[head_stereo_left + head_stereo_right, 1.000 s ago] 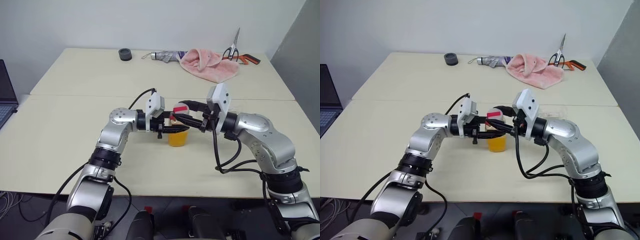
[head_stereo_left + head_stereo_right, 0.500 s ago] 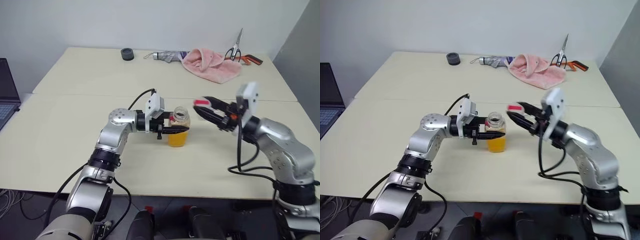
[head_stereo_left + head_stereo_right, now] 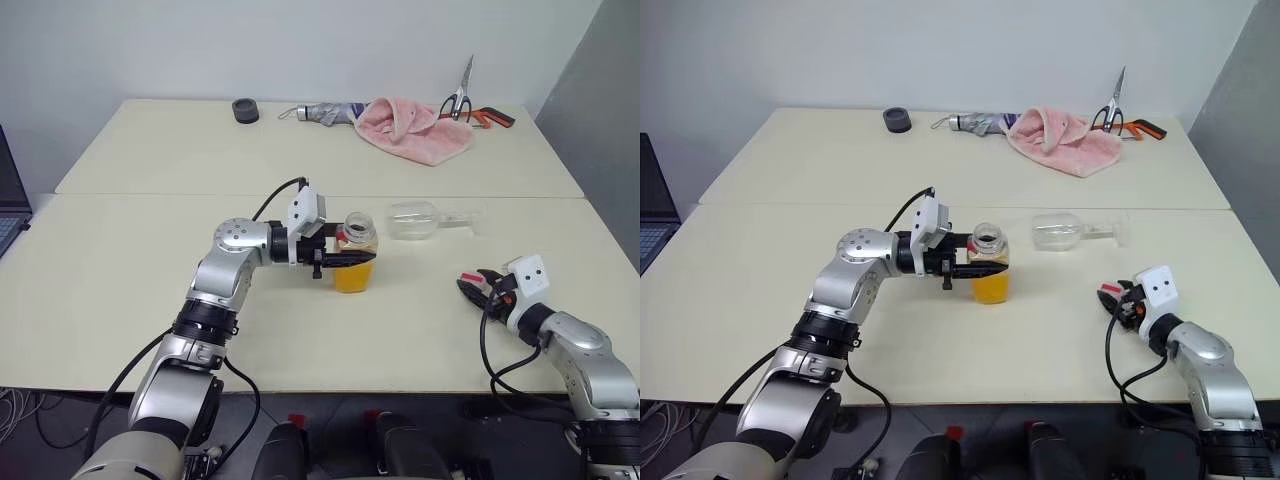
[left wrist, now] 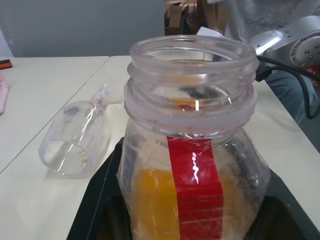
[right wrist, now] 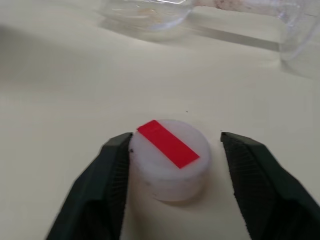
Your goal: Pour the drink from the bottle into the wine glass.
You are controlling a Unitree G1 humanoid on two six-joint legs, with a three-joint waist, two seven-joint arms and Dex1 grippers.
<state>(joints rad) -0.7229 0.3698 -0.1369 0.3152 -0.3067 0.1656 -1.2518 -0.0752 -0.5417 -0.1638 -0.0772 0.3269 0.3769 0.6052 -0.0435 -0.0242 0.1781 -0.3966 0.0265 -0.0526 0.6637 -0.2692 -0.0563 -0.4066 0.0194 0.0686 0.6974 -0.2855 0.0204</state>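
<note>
Left wrist view: bottle (image 4: 192, 165) half-full, uncapped.

No readable text anywhere, bottle (image 4: 192, 150) label a plain red stripe — unlettered, cap (image 5: 170, 157) likewise

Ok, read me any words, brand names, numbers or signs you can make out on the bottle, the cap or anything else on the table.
None can be read.
The bottle: a plain red stripe, no lettering.
The cap on the table: a plain red strip across its white top, no lettering.
The wine glass, lying on its side: unmarked.
The scissors, towel and folded umbrella at the far edge: too small to show any print.
</note>
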